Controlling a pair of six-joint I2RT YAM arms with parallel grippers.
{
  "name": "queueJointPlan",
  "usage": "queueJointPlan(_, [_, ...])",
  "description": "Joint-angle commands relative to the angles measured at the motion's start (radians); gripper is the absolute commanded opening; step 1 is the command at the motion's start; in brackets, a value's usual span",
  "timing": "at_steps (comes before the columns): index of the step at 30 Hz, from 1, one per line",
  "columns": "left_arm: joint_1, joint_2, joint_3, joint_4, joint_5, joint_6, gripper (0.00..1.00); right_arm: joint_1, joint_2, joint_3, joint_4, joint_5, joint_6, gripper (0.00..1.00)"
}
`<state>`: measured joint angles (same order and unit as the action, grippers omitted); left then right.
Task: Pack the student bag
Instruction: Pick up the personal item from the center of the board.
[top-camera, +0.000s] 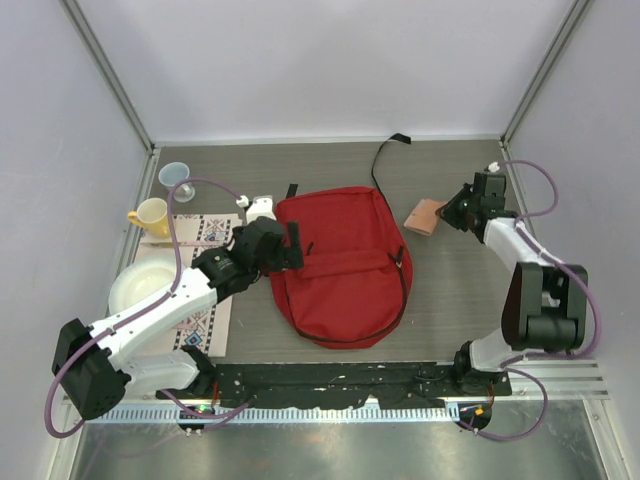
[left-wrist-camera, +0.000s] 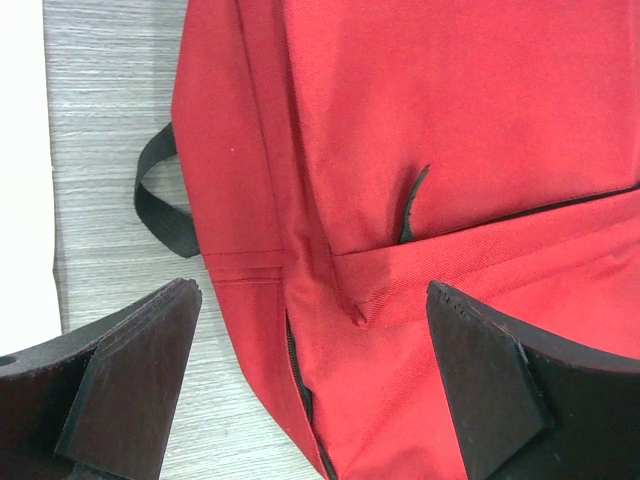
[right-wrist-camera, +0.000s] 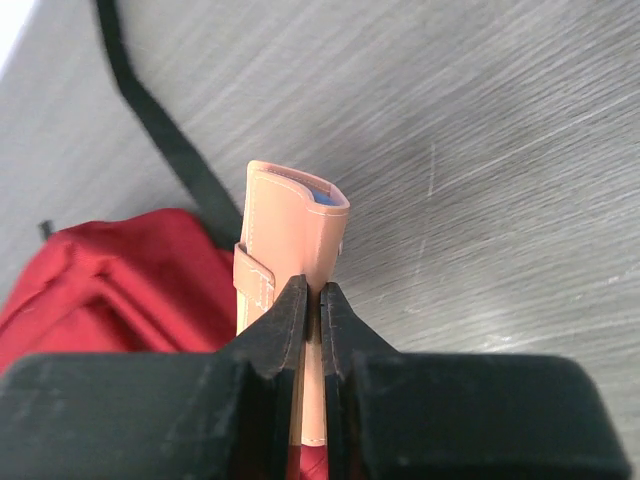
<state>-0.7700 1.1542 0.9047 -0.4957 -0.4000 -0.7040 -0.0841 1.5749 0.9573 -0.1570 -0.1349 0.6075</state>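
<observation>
Student bag (top-camera: 340, 265), top external view: red, lying flat at the middle of the grey bench (top-camera: 460, 300), one long black strap (top-camera: 383, 160) trailing toward the far edge. The left tool (top-camera: 291, 246) sits over the bag's left edge. The right tool (top-camera: 455, 212) is to the right of the bag, at a tan notebook (top-camera: 425, 216) just beside the bag's upper right corner. At far left are a patterned mat (top-camera: 205, 235), a white bowl (top-camera: 140, 285), a yellow mug (top-camera: 150, 217) and a clear cup (top-camera: 175, 177).

Left wrist view: the left tool (left-wrist-camera: 312, 300) stands fully spread and holds nothing, its two black fingers (left-wrist-camera: 130, 390) either side of the bag's (left-wrist-camera: 450, 120) side seam and zipper. A black carry loop (left-wrist-camera: 160, 205) lies on the bench (left-wrist-camera: 110, 80).

Right wrist view: the right tool (right-wrist-camera: 305, 295) is clamped on the near edge of the tan notebook (right-wrist-camera: 290, 230), whose blue inner edge shows at the top. The bag (right-wrist-camera: 110, 270) lies to the left, its strap (right-wrist-camera: 160, 130) crossing the bench (right-wrist-camera: 480, 150).
</observation>
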Motion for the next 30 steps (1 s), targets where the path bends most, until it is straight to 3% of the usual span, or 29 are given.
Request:
queueJointPlan(1, [0.005, -0.005, 0.051, 0.069, 0.032, -0.011, 0.99, 0.006, -0.188, -0.046, 0.034, -0.012, 0.055, 0.05])
queueJointPlan(9, [0.012, -0.001, 0.076, 0.155, 0.128, -0.025, 0.99, 0.029, -0.34, -0.083, 0.053, -0.235, 0.067, 0.06])
queueJointPlan(15, [0.032, 0.032, 0.092, 0.294, 0.283, -0.061, 0.99, 0.165, -0.388, -0.101, 0.095, -0.37, 0.077, 0.07])
queueJointPlan(22, [0.07, 0.111, 0.077, 0.483, 0.492, -0.175, 1.0, 0.311, -0.446, -0.14, 0.152, -0.373, 0.118, 0.08])
queueJointPlan(30, [0.072, 0.211, 0.054, 0.699, 0.628, -0.285, 1.0, 0.377, -0.48, -0.187, 0.244, -0.368, 0.173, 0.07])
